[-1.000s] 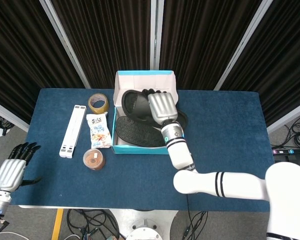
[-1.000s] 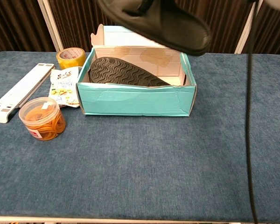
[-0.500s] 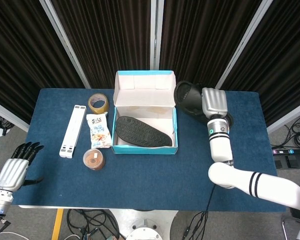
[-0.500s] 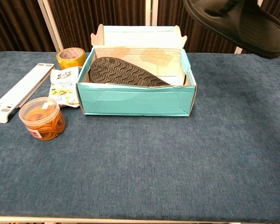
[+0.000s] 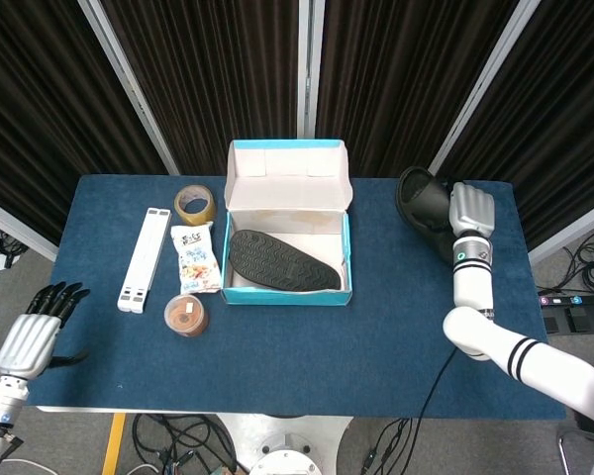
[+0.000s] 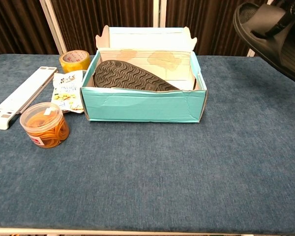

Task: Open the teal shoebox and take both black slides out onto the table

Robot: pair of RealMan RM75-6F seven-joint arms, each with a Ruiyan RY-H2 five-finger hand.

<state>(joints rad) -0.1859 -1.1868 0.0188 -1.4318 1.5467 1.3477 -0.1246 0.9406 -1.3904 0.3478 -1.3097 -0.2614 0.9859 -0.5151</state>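
The teal shoebox [image 5: 240, 296] [image 6: 142, 107] stands open at the table's middle back, lid up. One black slide [image 5: 280, 261] [image 6: 132, 76] lies sole-up inside it. My right hand [image 5: 470, 210] grips the other black slide [image 5: 423, 203] [image 6: 273, 37] in the air over the table's right side, well clear of the box. In the chest view that slide hangs at the upper right edge and hides the hand. My left hand [image 5: 28, 336] hovers off the table's front left corner with fingers spread and nothing in it.
Left of the box lie a tape roll [image 5: 195, 205] [image 6: 74, 61], a snack packet [image 5: 196, 259] [image 6: 69, 90], a white bar [image 5: 145, 257] [image 6: 20, 96] and a clear tub of rubber bands [image 5: 186, 315] [image 6: 44, 125]. Blue cloth [image 6: 152, 177] covers the table; dark curtains hang behind.
My right hand has carried the slide from above the box rightward to over the table's right side. The left hand has barely moved.
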